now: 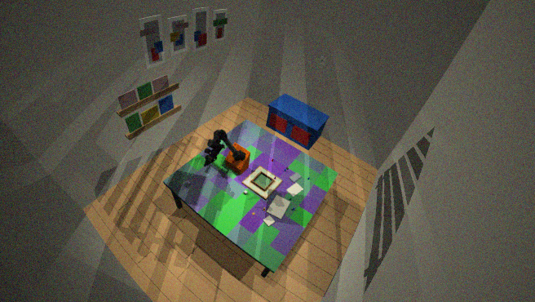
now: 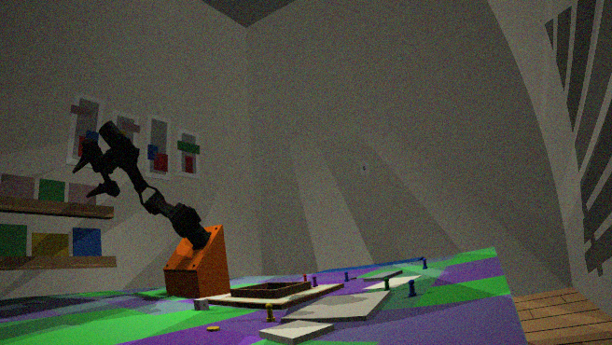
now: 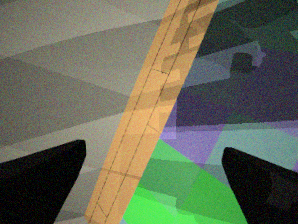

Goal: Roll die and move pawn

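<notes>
The white die (image 1: pixel 245 192) (image 2: pixel 201 304) lies on the table beside the board's near left edge; its top pips are too small to read. The square cream board (image 1: pixel 247 182) (image 2: pixel 308 294) lies in front of the arm's orange base, with the dark-walled dice tray (image 1: pixel 257 186) (image 2: pixel 261 294) in its middle. A small purple pawn (image 1: pixel 275 178) (image 2: pixel 314 282) stands on the board's far right part. The arrows cannot be made out. My gripper (image 2: pixel 81 184) (image 3: pixel 154 151) is open and empty, high above the table's left side, far from the die and pawn.
A yellow figure (image 2: pixel 270 312) and a yellow disc (image 1: pixel 254 213) (image 2: pixel 213 328) are near the board. A large grey slab (image 1: pixel 279 206) (image 2: pixel 340 305) and smaller flat pieces lie to its right, among blue, green and red (image 1: pixel 272 160) (image 2: pixel 305 278) figures.
</notes>
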You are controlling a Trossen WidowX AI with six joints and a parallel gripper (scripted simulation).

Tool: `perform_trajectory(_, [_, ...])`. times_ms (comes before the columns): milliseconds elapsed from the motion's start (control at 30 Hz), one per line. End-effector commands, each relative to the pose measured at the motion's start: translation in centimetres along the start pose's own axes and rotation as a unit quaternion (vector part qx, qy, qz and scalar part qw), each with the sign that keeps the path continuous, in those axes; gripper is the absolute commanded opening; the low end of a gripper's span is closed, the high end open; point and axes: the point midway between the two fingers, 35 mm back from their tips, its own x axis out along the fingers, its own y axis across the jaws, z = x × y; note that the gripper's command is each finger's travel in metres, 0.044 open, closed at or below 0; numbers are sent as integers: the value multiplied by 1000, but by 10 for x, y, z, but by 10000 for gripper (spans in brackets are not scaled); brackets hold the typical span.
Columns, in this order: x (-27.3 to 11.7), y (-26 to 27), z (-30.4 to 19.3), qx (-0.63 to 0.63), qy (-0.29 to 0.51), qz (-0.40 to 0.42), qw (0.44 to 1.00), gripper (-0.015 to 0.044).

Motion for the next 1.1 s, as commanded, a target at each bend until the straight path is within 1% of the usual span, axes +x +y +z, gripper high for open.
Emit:
perform_trajectory(0, [1, 1, -3, -9, 2, 0, 1000, 374])
perform_trajectory(33, [3, 4, -11, -35, 8, 0, 999, 348])
perform_trajectory(133, [13, 16, -62, -182, 45, 2, 982, 275])
perform_trajectory(233, [23, 19, -117, -332, 86, 6, 939, 275])
perform_trajectory(333, [31, 11, -171, -471, 129, 12, 872, 275])
perform_trajectory(433, [35, -7, -223, -596, 174, 21, 784, 275])
perform_trajectory(567, [37, -45, -284, -733, 236, 37, 637, 275])
perform_trajectory(733, [34, -111, -340, -851, 313, 65, 418, 275])
perform_trajectory(867, [27, -173, -367, -894, 375, 94, 226, 275])
perform_trajectory(900, [25, -185, -371, -897, 386, 100, 190, 275])
perform_trajectory(933, [24, -192, -372, -898, 393, 104, 168, 275])
perform_trajectory(967, [23, -195, -373, -898, 396, 106, 160, 275])
perform_trajectory(1067, [22, -193, -379, -898, 396, 106, 160, 275])
